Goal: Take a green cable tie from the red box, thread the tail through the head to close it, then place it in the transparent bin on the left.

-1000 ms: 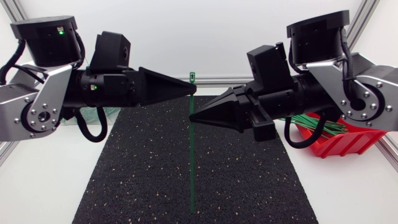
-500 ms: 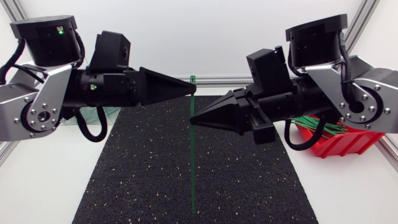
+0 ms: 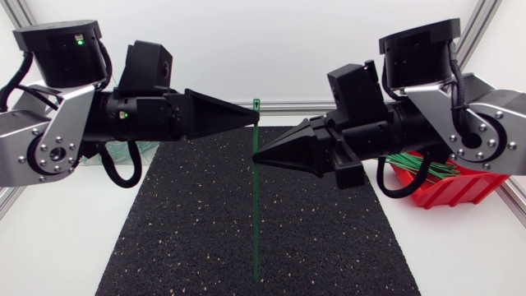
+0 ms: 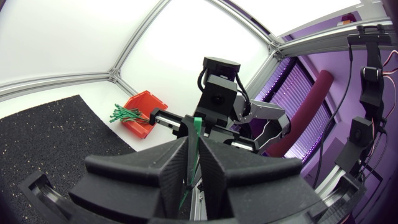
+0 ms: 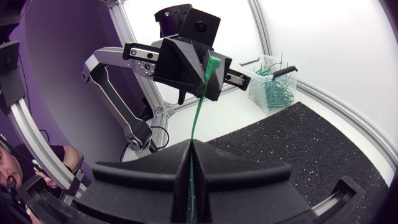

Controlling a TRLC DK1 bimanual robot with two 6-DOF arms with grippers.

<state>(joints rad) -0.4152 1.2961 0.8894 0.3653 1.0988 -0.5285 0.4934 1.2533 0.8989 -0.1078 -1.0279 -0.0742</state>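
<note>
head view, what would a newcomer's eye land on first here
Two black claws nearly meet tip to tip above the middle of the black mat, the left claw a little farther back than the right claw. Both pinch one green cable tie, which shows as a thin straight line running towards the mat's near edge. A bright red box stands out at the far right.

Left arm (image 3: pixel 49 136): silver-grey plates with round screw heads, black joint housings, a green indicator light (image 3: pixel 80 41) on the housing farthest from the tool, and a black cable loop (image 3: pixel 125 183) behind the tool.
Right arm (image 3: pixel 481 115): same plates and housings, with its own black cable loop (image 3: pixel 399 195).
Left tool (image 3: pixel 256 117), right tool (image 3: pixel 255 154): matte black wedges.
</note>
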